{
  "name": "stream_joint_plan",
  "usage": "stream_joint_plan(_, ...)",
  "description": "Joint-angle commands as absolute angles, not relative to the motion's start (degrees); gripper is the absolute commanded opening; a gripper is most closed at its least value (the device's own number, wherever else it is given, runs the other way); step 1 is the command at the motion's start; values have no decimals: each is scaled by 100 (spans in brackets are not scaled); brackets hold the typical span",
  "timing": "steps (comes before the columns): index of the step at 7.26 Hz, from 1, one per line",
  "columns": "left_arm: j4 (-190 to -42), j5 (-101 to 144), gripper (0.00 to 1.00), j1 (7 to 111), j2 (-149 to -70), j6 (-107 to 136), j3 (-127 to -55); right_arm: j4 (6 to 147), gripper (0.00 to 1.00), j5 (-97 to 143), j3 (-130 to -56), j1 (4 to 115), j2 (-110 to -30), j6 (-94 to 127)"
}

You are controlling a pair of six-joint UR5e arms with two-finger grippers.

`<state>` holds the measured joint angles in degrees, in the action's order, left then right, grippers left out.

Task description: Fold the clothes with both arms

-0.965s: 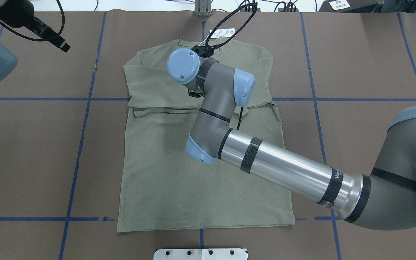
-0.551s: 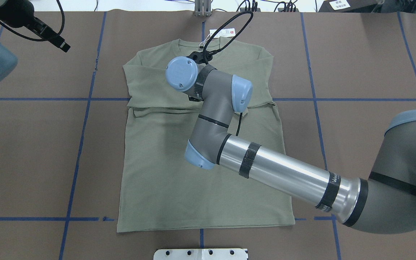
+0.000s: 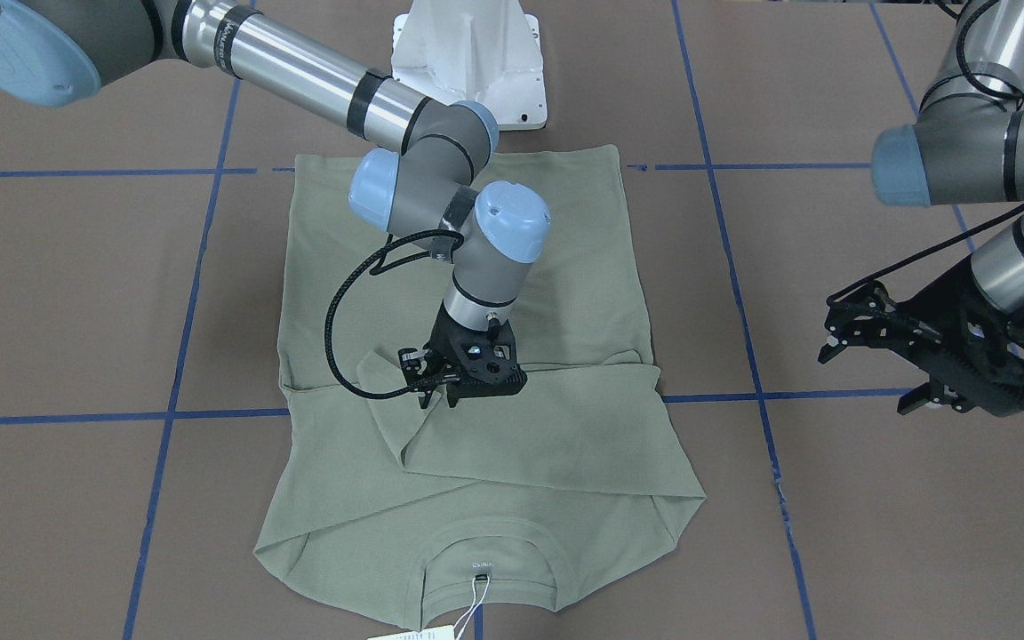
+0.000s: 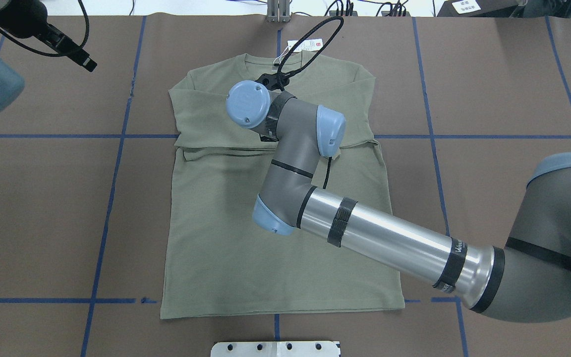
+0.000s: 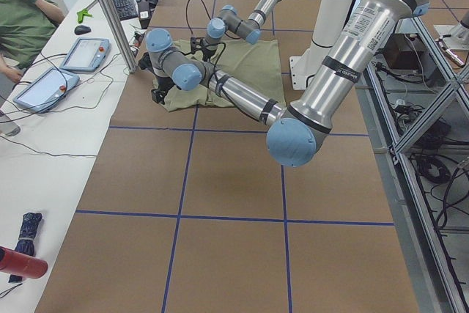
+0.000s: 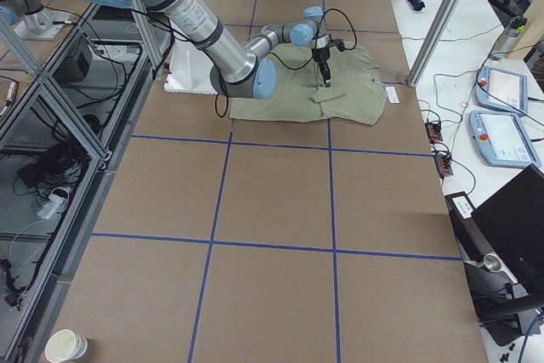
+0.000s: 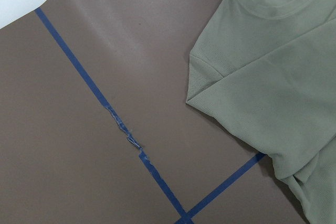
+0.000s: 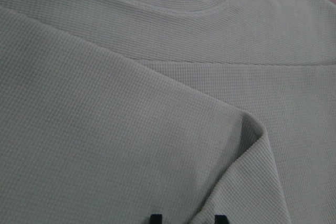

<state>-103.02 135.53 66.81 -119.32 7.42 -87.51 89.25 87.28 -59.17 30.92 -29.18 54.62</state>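
Observation:
The olive-green shirt lies flat on the brown table with its neck at the far side. Both sleeves are folded across the chest. Its white hang tag rests beyond the collar. My right gripper hovers low over the folded sleeves near the shirt's middle. In the right wrist view its fingertips stand apart, open, with only the fabric below them. My left gripper hangs open off the shirt's left side over bare table. The left wrist view shows the shirt's shoulder.
The white pedestal base stands at the near hem side. Blue tape lines grid the table. A side bench holds tablets, and a person sits there. A paper cup stands at one corner.
My right wrist has drawn back a little from the collar toward the shirt's middle. The left arm has stayed in place, and the shirt lies as before.

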Motion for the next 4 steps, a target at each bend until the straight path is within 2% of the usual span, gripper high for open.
stream_joint_plan(1,-10301,13553,100,6680,-11944,765,-8754,8938,36,8728,-5933,3094,-2935,5344)
stream_joint_plan(3,-10292,13544,100,6671,-11979,791,-8736,8938,29,8736,-5950,3094,-2953,5274)
stream_joint_plan(4,-10292,13544,100,6671,-11988,791,-8736,8938,15,8736,-5968,3094,-2953,5273)
